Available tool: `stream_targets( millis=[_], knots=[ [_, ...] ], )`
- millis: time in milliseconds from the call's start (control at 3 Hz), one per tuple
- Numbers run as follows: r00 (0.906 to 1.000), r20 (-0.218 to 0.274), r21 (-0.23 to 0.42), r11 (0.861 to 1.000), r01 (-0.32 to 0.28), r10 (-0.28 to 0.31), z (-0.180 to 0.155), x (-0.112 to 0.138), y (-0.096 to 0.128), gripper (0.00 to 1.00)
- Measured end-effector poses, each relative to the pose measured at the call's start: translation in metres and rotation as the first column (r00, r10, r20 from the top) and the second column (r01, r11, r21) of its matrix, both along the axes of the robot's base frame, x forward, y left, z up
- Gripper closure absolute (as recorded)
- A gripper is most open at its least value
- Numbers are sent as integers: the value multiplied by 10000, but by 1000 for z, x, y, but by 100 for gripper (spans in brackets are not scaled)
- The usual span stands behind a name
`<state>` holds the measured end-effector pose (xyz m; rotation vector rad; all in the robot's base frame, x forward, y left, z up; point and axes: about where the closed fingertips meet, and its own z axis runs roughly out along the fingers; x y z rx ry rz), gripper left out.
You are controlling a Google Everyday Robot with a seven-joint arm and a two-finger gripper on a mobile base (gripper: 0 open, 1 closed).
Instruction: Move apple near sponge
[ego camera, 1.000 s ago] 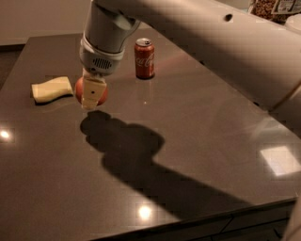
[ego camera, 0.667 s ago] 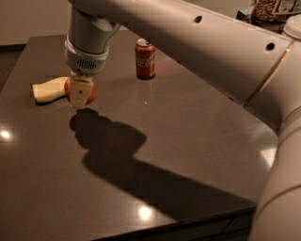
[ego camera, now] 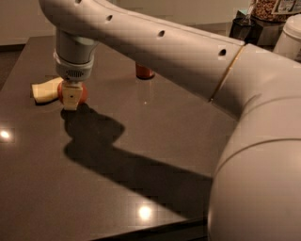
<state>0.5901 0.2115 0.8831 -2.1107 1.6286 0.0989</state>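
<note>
Hand [ego camera: 72,97] grips apple [ego camera: 83,93] beside sponge [ego camera: 44,90] (long axis running left-right).

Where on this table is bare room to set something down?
Bare: the whole front of the table, and the stretch before the can. Crowded: back left, where the tool grips the apple beside the sponge.

The bench [ego camera: 178,122] carries 1 apple [ego camera: 83,93], 1 sponge [ego camera: 44,90] and 1 red can [ego camera: 144,72]. 1 gripper [ego camera: 71,96] clasps the apple at the bench's 9 o'clock. Beyond the bench at 1 o'clock stand 1 jar [ego camera: 266,10] and 1 white container [ego camera: 291,36].
</note>
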Motion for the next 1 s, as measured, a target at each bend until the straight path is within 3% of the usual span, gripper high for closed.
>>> stream_targets(
  millis=[667,1000],
  knots=[
    [9997,-91,-231,9995,-233,231,-32,27,9,59],
    [9996,-114,-246,9994,-247,244,-34,26,9,36]
  ],
)
